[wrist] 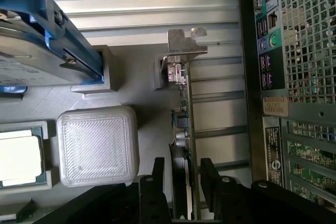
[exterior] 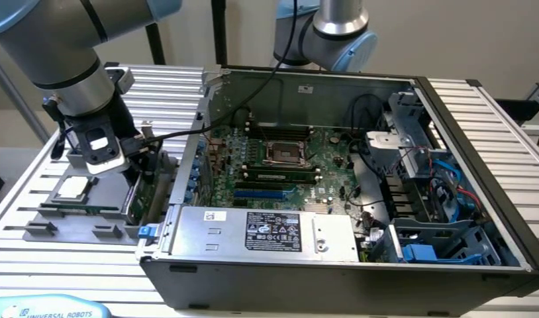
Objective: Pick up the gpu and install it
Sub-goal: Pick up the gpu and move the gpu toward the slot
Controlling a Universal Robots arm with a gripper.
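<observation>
My hand (wrist: 183, 166) is down over the gpu (wrist: 181, 103). It is partly open, with one finger on each side of the card and a little gap on both sides, so it holds nothing. The gpu stands on its edge in the gray tray (wrist: 131, 98) on the bench (wrist: 136, 3), beside the computer case (wrist: 294, 51).
</observation>
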